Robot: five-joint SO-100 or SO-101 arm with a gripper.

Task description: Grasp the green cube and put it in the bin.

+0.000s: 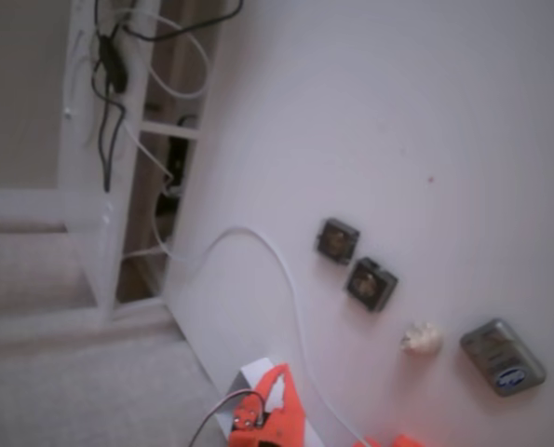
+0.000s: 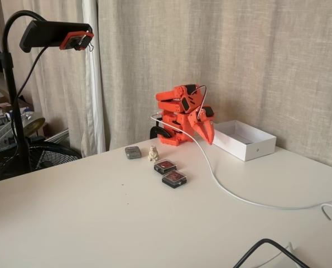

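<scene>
Folded orange arm at rest, gripper [image 2: 208, 131] pointing down with fingers closed on nothing, just left of the white bin [image 2: 245, 140] in a fixed view. No green cube shows on the desk [image 2: 99, 223] in either view; its bearing from the gripper is undeterminable.

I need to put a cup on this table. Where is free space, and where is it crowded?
Free: the wide front of the table, left of the white cable and in front of the two dark squares. Crowded: the back, where the grey device, a small figurine, the squares, the arm and the bin stand close together.
</scene>
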